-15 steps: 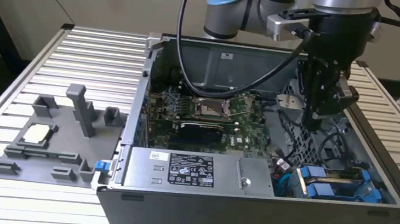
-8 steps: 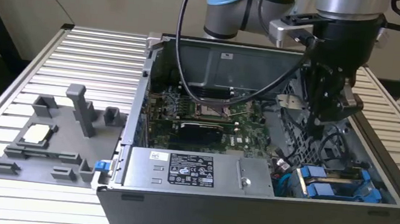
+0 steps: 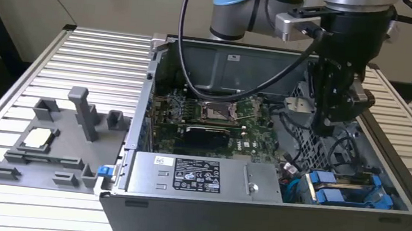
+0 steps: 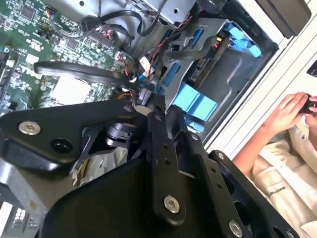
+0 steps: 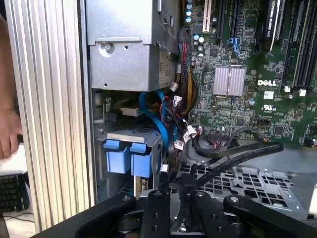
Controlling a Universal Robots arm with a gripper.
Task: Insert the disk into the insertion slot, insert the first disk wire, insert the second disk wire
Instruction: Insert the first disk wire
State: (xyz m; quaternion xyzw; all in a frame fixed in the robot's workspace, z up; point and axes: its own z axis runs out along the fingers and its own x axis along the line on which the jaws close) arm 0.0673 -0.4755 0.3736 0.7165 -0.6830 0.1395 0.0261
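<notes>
The disk [image 5: 141, 161] shows bright blue end tabs inside the insertion slot [image 5: 99, 148].

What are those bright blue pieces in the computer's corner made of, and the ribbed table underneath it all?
The blue tabs look like moulded plastic: even colour, soft sheen, rounded edges. The table seems to be bare aluminium: pale, matte, ribbed slats.

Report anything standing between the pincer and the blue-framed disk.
A loose bundle of wires, red, black and blue with white plugs, hangs between the pincer and the disk in the first wrist view. Nothing else visible stands between them.
</notes>
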